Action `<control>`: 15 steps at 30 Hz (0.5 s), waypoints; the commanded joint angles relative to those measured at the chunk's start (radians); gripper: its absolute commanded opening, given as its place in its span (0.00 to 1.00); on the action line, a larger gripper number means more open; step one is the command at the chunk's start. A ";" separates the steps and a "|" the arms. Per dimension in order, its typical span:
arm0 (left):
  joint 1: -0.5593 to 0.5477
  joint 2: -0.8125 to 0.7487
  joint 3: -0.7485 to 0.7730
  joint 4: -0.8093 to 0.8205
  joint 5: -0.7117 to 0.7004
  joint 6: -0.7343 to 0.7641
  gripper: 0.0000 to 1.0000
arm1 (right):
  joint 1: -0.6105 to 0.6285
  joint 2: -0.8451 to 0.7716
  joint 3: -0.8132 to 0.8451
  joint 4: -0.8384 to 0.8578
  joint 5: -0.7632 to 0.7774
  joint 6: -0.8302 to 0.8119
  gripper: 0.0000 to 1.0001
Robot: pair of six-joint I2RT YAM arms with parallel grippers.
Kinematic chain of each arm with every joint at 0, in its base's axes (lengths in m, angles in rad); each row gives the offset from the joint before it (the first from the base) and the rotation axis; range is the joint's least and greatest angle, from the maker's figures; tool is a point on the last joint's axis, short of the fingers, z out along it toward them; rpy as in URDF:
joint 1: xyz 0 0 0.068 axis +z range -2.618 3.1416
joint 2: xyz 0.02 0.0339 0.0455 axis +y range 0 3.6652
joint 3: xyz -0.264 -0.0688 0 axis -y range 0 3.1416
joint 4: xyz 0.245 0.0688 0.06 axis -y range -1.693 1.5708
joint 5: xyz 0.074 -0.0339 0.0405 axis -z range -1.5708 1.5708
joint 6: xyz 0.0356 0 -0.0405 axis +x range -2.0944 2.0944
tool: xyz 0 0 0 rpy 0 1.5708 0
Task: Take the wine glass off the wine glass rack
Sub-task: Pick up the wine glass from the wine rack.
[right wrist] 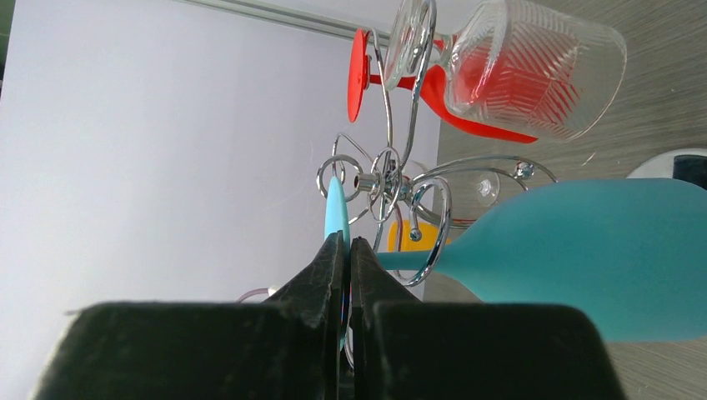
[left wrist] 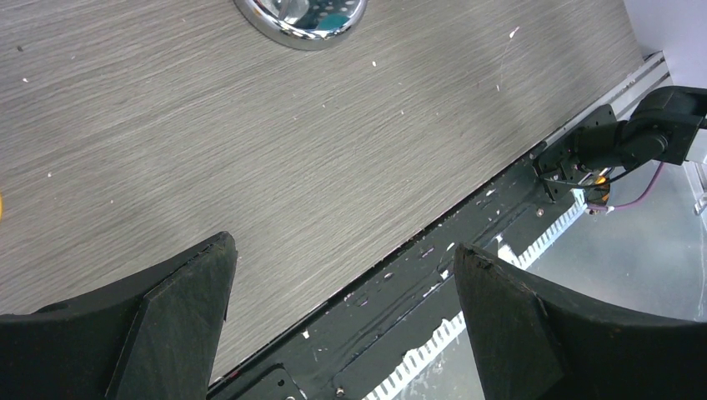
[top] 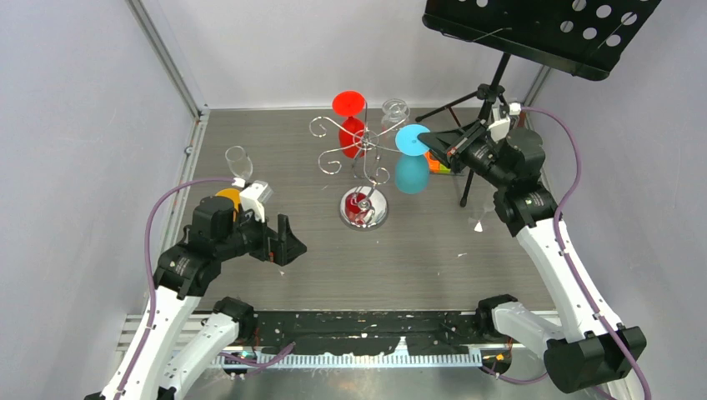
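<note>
**Gripper state.** The right gripper [right wrist: 346,247] was pressed together on the thin round foot of the opaque cyan wine glass [right wrist: 584,250], pinching that disc edge-on at its rim. The left gripper [left wrist: 342,254] was spread wide and held nothing. It hovered over the grey wood-grain table [top: 417,258].

**Position of the glass.** The cyan wine glass hung upside down on the shiny chrome wire wine glass rack [top: 377,218], on the side facing the right arm. Its foot was uppermost and its bowl below, so the long axis ran near vertical. The stem passed through a curled scroll-ended arm. The central post lay beyond the glass as seen from the right gripper. The right arm was much the nearer; the left gripper was well apart from the rack.

**Judgement.** The exit path probably ran outward along the scroll arm, away from the post and toward the right gripper.

**Obstructions.**
- A clear ribbed glass [right wrist: 517,67] hung just beside the cyan one.
- A red wine glass [top: 351,127] hung on the far side.
- A black tripod music stand [top: 534,25] stood close behind the right gripper, limiting retreat.
</note>
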 commanded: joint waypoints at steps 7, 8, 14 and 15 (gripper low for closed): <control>-0.004 -0.022 0.008 0.018 0.009 0.003 1.00 | 0.073 0.054 0.069 0.032 0.039 -0.003 0.06; -0.004 -0.025 0.008 0.016 0.006 0.004 0.99 | 0.078 0.058 0.072 0.035 0.044 -0.001 0.06; -0.004 -0.025 0.009 0.012 0.003 0.003 1.00 | 0.082 0.096 0.097 0.049 0.057 0.002 0.06; -0.004 -0.024 0.008 0.012 0.003 0.002 1.00 | 0.083 0.100 0.103 0.051 0.063 0.003 0.06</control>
